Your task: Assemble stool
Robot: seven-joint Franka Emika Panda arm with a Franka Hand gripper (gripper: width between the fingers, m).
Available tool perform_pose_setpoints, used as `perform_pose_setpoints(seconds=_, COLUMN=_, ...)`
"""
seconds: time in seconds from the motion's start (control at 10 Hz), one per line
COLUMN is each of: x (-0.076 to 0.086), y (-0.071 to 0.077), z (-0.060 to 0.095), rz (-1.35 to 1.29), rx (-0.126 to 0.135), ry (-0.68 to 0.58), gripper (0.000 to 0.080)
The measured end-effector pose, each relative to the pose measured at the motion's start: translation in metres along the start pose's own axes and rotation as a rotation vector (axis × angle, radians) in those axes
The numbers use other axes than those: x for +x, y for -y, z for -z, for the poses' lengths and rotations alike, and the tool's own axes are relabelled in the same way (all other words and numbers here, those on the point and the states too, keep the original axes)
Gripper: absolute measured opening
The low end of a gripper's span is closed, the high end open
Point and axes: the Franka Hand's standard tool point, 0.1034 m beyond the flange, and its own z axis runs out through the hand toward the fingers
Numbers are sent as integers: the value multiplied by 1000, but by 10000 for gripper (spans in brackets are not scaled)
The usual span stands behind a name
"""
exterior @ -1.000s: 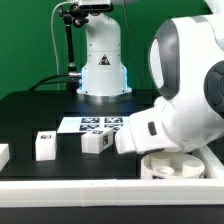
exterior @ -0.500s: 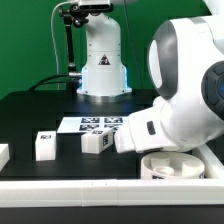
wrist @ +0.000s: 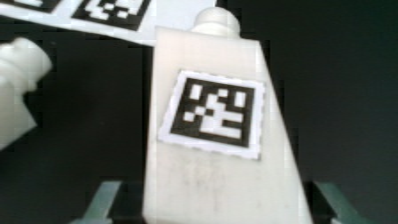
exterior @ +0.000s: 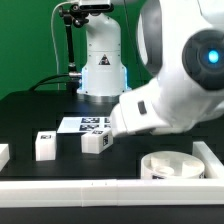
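Observation:
In the wrist view a white leg block (wrist: 214,110) with a black-and-white tag and a round peg at its far end fills the space between the fingers. My gripper (wrist: 217,205) is shut on this leg block, one grey finger (wrist: 107,200) at each side. The exterior view hides the gripper behind the arm's white body (exterior: 165,95). The round ring-shaped seat (exterior: 172,165) lies at the exterior view's right front. Two more leg blocks (exterior: 45,146) (exterior: 96,141) stand on the black table, and the end of a white side rail shows at the left edge.
The marker board (exterior: 85,125) lies flat behind the leg blocks and shows again as the marker board (wrist: 89,12) in the wrist view. A long white rail (exterior: 100,192) runs along the front. The robot base (exterior: 100,60) stands at the back. Another white part (wrist: 22,85) lies beside the held leg.
The arm has swung upward, uncovering the seat. The jaws have closed on the leg block.

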Motion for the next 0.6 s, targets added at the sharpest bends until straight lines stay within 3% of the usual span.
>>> perform_pose_setpoints(seconds=0.2, x=-9, y=3, z=14, rz=17, rx=-9, ry=-35, gripper=328)
perform_pose_setpoints(seconds=0.6, x=-2, y=2, z=20, rz=17, rx=-13, ry=-89, gripper=328)
